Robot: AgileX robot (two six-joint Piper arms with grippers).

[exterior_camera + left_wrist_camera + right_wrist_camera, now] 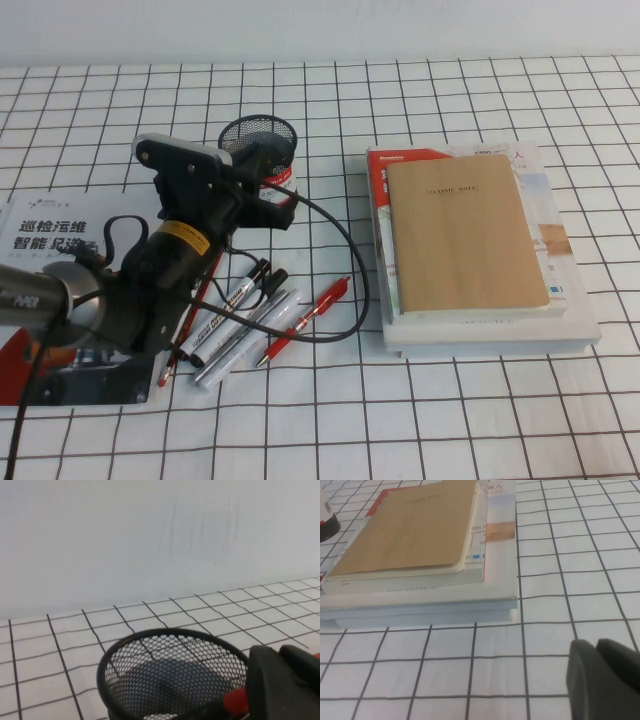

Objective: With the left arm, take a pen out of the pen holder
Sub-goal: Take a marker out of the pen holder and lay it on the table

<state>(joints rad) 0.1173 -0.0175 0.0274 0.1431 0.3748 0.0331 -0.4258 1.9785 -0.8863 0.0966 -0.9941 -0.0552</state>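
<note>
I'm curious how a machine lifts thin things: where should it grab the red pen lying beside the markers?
Probably mid-barrel, straight down from above, closing across the red pen: it lies flat and slanted, markers close on one side. The left claw, shut, sits at the mesh pen holder; the right claw hangs over the table by the books.

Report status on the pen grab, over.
Left hand shut at pen holder rim, red item at its tips, grip unconfirmed. Right hand low near book stack. Loose pens on table, nothing blocking.
</note>
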